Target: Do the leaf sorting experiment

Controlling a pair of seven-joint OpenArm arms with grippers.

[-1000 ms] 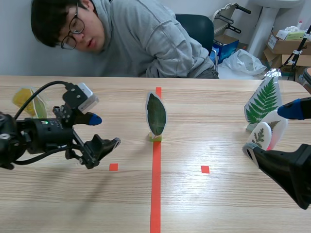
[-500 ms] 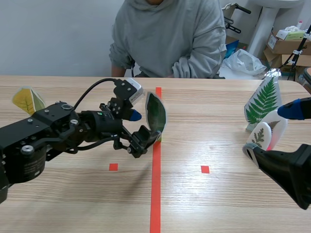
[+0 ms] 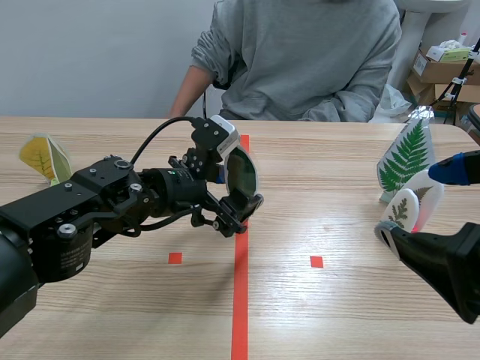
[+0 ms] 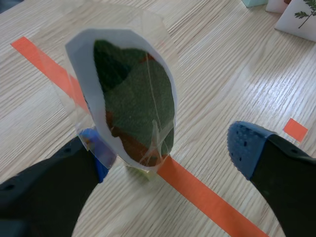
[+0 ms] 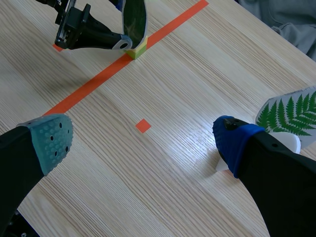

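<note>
Leaf card (image 4: 133,108) perhaps touching parted fingers (image 4: 245,144).

Left arm (image 3: 75,217): is stretching in low from the left side, its wrist lying at the middle line.
Left tool (image 3: 238,191): is holding its two fingers (image 4: 276,168) well apart, one above the other.
Right arm (image 3: 442,262): is held well above the table at the right edge.
Right tool (image 5: 140,140): is gaping wide, its pads (image 5: 49,140) far from each other.

The left arm (image 3: 90,202) is black with silver screws (image 3: 61,231), a looping cable (image 3: 157,137), white camera housing (image 3: 223,135) and blue-padded end effector (image 4: 170,150).
</note>
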